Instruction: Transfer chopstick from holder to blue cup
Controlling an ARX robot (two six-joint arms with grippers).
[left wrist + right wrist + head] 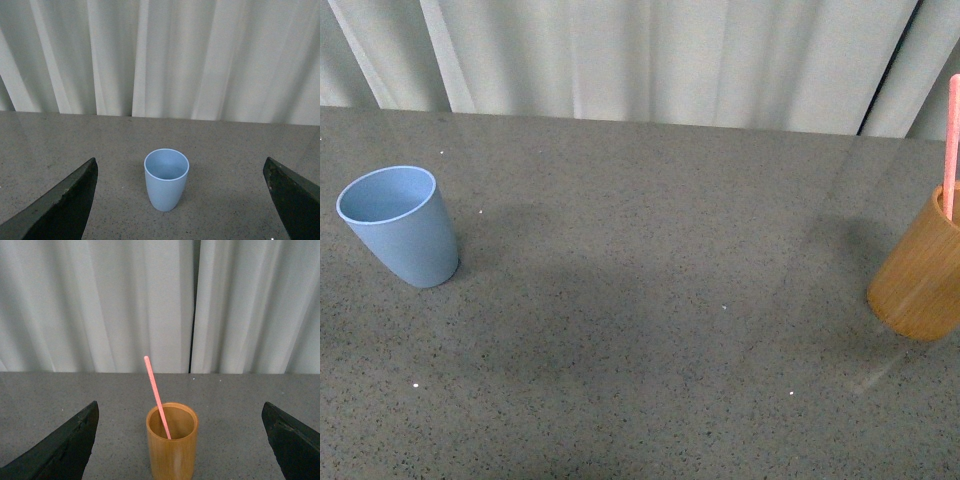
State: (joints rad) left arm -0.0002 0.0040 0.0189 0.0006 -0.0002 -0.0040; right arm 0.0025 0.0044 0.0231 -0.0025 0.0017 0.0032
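Currently left claw [180,161] and right claw [180,406] gape empty; chopstick [155,387] likely light, stiff, slick: pinch upper shaft above holder [172,450].

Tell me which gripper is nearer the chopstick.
Right. The right gripper faces the holder, with the chopstick straight ahead. The left gripper faces the blue cup, far from it.

Grey speckled tabletop [640,330], pale pleated curtain [650,55] behind, dark gap between panels
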